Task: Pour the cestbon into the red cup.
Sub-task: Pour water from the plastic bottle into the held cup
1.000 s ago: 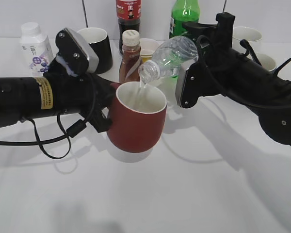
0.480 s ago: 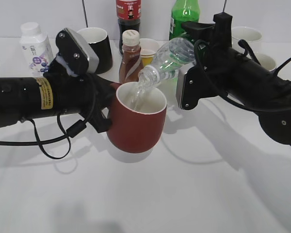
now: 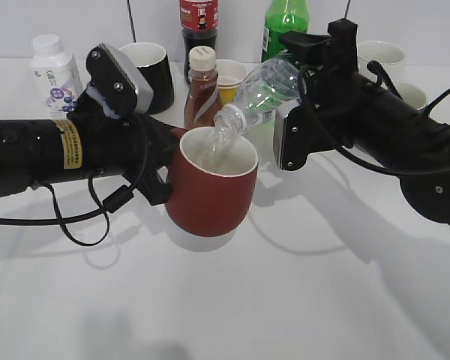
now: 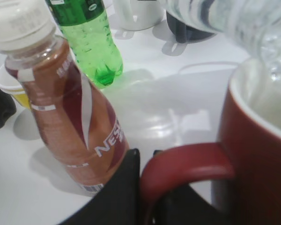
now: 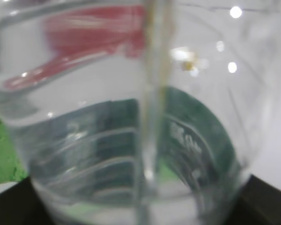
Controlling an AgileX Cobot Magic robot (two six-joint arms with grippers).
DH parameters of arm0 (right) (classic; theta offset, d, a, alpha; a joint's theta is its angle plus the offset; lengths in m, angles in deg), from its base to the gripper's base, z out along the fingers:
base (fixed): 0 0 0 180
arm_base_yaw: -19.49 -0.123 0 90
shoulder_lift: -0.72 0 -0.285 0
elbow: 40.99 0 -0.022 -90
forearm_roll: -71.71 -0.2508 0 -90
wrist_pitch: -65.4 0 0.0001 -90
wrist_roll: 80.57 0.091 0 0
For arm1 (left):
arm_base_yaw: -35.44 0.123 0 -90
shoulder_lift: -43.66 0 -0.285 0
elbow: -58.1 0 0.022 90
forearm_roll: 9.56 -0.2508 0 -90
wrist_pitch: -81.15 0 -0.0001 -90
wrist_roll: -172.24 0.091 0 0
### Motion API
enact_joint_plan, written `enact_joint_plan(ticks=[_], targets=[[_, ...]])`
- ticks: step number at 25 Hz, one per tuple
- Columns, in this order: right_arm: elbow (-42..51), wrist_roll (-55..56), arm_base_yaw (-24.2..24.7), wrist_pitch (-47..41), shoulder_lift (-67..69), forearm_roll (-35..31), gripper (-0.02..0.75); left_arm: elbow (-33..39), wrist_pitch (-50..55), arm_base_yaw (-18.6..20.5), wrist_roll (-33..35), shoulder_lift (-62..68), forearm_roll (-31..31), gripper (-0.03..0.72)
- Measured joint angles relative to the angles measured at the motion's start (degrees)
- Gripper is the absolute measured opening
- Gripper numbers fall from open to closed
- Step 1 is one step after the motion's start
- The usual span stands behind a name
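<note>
The red cup (image 3: pixel 211 187) is held just above the table by its handle (image 4: pixel 187 164) in my left gripper (image 4: pixel 145 187), which is shut on it. The cestbon (image 3: pixel 264 88) is tipped mouth-down to the left in my right gripper (image 3: pixel 304 97), which is shut on its body. Its open mouth hangs over the cup's rim and water streams into the white inside. The cestbon fills the right wrist view (image 5: pixel 131 140), where its green label shows. Its clear body also crosses the top of the left wrist view (image 4: pixel 239 18).
Behind the cup stand a brown Nescafe bottle (image 3: pixel 201 86), a small yellow paper cup (image 3: pixel 229 76), a black mug (image 3: pixel 148 71), a dark cola bottle (image 3: pixel 199 22), a bright green bottle (image 3: pixel 285 19), a white pill bottle (image 3: pixel 54 67) and white mugs (image 3: pixel 386 60).
The cestbon has tipped a little steeper and its mouth has moved closer over the cup, with water now flowing in a fuller stream. The cup and left arm have stayed put.
</note>
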Motion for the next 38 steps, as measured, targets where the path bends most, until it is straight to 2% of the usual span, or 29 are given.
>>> enact_joint_plan(ticks=[38], targets=[[-0.1, -2.3, 0.0, 1.0, 0.0, 0.0, 0.472, 0.0, 0.0, 0.0, 0.1, 0.0, 0.0, 0.041]])
